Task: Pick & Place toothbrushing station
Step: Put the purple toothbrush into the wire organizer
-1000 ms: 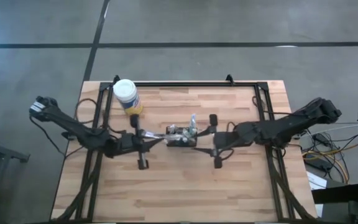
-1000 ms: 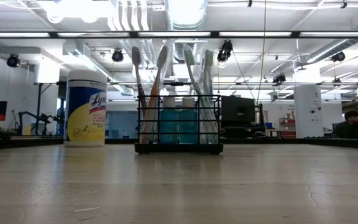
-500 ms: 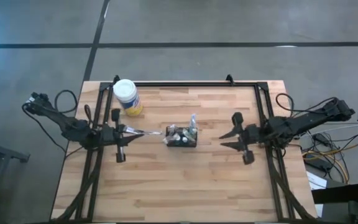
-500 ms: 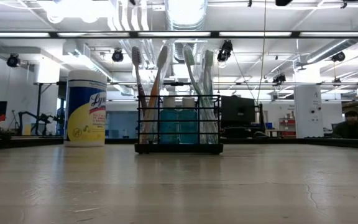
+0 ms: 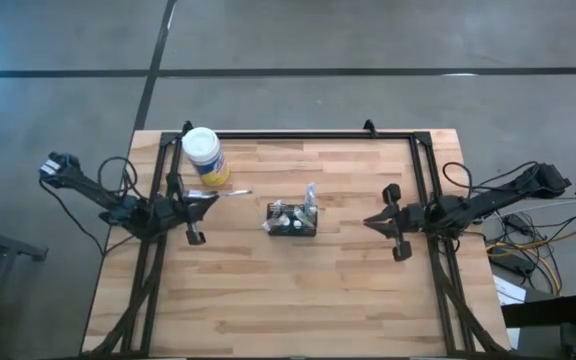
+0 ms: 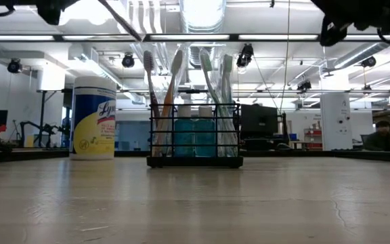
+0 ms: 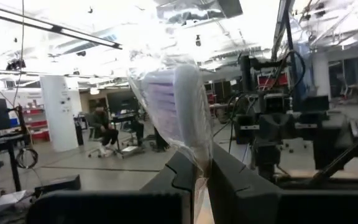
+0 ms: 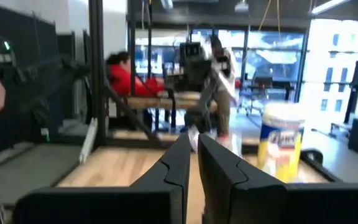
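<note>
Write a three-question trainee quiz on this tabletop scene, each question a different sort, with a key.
1. True or false: the left gripper grips a toothbrush pulled out of the caddy.
2. Which stands closest to the yellow tub? A) left gripper B) right gripper C) caddy
3. Fill in: the right gripper's fingers are ____ with nothing between them.

Key: 1 true; 2 A; 3 shut. The caddy sits alone mid-table, with neither gripper touching it.
</note>
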### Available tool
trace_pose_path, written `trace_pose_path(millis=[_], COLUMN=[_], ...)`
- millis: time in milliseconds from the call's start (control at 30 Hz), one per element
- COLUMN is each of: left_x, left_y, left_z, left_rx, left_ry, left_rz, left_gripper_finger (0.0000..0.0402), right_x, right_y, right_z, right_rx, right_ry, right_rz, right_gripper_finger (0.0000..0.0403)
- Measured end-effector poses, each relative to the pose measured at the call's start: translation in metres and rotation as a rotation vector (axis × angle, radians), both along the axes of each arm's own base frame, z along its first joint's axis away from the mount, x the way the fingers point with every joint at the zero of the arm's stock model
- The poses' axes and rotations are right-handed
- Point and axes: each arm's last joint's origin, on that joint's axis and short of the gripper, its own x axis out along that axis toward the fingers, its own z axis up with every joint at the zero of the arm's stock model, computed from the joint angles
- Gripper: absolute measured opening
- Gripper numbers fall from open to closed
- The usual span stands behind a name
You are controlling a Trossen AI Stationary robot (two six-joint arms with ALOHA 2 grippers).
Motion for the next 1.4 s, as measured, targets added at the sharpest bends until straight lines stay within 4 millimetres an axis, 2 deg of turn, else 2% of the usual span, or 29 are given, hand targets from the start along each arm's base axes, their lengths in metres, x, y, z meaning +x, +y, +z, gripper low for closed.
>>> trace_pose_path(millis=[200, 433, 700, 833, 1067, 1200, 1400], left_x=[0.0, -0.014, -0.025, -0.024, -0.02, -0.017, -0.003], left_y=[0.003, 0.01, 0.022, 0.024, 0.03, 0.034, 0.04], left_z=[-0.014, -0.031, -0.029, -0.04, -0.059, -0.053, -0.029], left_rx=[0.069, 0.15, 0.173, 0.164, 0.104, 0.094, 0.092], left_ry=[0.076, 0.109, 0.1, 0.176, 0.221, 0.203, 0.219], left_rz=[0.039, -0.038, -0.162, -0.211, -0.162, -0.162, -0.193], left_gripper_finger=[0.002, 0.0021, 0.0021, 0.0021, 0.0021, 0.0021, 0.0021], right_x=[-0.003, -0.013, -0.014, -0.014, -0.013, -0.013, -0.013], right_y=[-0.001, -0.004, -0.004, -0.004, -0.004, -0.004, -0.004], right_z=[-0.017, -0.035, -0.035, -0.035, -0.035, -0.036, -0.036], right_rx=[0.002, 0.032, -0.003, -0.041, -0.092, -0.118, -0.131], right_ry=[0.008, -0.05, -0.05, -0.052, -0.054, -0.052, -0.054], right_rz=[0.0, 0.002, 0.005, 0.002, -0.012, -0.017, -0.023], right_gripper_finger=[0.0028, 0.0028, 0.0028, 0.0028, 0.0028, 0.0028, 0.0028])
